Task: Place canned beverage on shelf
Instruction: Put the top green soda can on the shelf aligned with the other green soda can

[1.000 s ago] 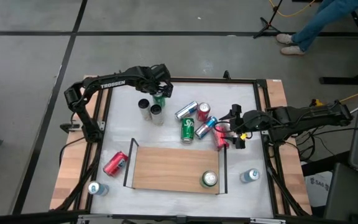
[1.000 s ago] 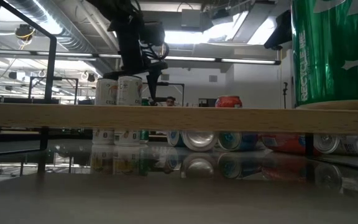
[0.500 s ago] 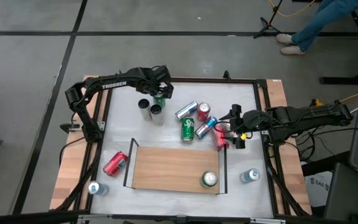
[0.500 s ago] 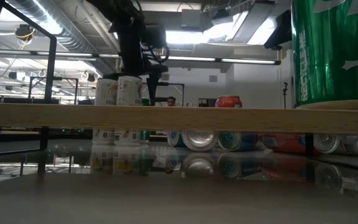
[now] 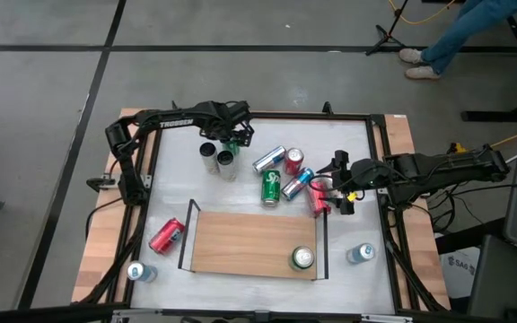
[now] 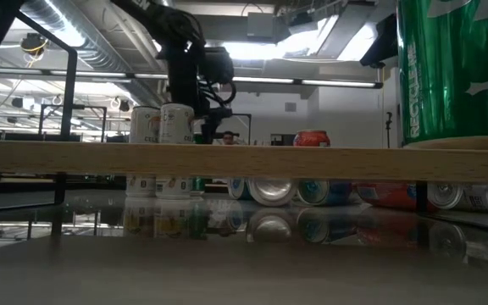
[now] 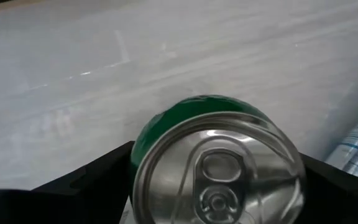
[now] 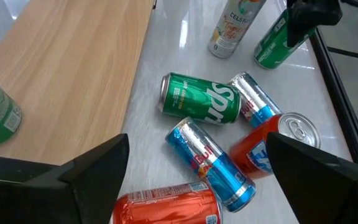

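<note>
Left claw [image 5: 232, 136] down at the far side of the table [image 5: 357, 135], set around an upright green can [image 7: 166, 134], with the can's silver top filling the middle of the left wrist view. Clenched on it or only straddling it: cannot tell from here. Two pale cans [image 5: 216, 158] standing just beside, toward the shelf [image 5: 240, 242], close enough to get knocked.

Judged step: taking hold of the green can for the carry to the shelf. To do it well:

- Centre the claw on the can before squeezing, so that both sides meet at once and nothing tips.
- Grip low enough on the wall, below the rim, and only firmly enough to hold; thin metal probably dents and slips under a hard pinch.
- Lift straight up first, well clear of the pale cans, then swing toward the shelf.
- Keep the can upright all the way.
- Aim for bare board, apart from the other green can [image 5: 302, 258] already standing near the shelf's right end, and clear of the black rails at the short ends.
- Set down flat, release, and rise straight off.

Right claw [image 5: 341, 190] released and wide, nothing in it, waiting above the heap of lying cans [image 8: 210, 124] near the shelf's right end. Best left parked there, out of the carrying path.
</note>
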### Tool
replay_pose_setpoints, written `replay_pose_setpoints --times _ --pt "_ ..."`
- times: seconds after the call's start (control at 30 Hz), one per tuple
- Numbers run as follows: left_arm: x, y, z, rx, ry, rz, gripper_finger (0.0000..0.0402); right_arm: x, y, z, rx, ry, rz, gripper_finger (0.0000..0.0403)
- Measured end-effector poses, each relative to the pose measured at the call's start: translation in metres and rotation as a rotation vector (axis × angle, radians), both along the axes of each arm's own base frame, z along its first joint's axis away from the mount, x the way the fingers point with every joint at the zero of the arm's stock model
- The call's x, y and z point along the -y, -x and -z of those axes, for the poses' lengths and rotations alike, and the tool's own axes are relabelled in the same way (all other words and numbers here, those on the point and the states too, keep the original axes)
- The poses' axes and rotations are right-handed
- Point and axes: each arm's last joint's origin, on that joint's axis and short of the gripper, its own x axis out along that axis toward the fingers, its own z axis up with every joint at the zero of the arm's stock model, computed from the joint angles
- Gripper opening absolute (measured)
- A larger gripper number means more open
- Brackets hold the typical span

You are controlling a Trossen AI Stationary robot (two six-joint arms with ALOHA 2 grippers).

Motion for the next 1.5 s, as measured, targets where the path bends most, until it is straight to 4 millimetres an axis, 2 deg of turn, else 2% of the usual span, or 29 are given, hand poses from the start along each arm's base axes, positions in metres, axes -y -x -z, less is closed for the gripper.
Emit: replay_pose_setpoints --times 0.17,0.3,0.47,0.67,1.13,1.5 --pt "0.0000 -0.0001 -0.0002 -0.013 -0.008 0.046 0.0289 0.0000 0.0000 0.0000 0.000 0.000 0.000 0.0367" --pt "-0.0008 -0.0006 -0.0004 -0.023 -0.018 0.107 0.0282 0.0001 0.0000 0.0000 0.000 0.000 0.000 0.0367" --pt "-0.0024 -0.0042 -0.0013 0.004 -0.018 0.252 0.0285 0.0001 0.0004 0.0005 -0.006 0.001 0.000 0.0367" --pt "-0.0074 -0.0073 -0.0029 0.074 0.002 0.522 0.0285 0.0001 0.0004 0.0005 -0.007 0.002 0.000 0.0367" --pt "-0.0069 -0.0061 -0.0024 -0.052 -0.107 1.024 0.0288 0.0000 0.0005 0.0007 -0.010 0.004 -0.008 0.0367" --pt "-0.0069 -0.0073 -0.0037 -0.061 -0.136 1.083 0.0336 0.0000 0.0005 0.0007 -0.010 0.004 -0.008 0.0367"
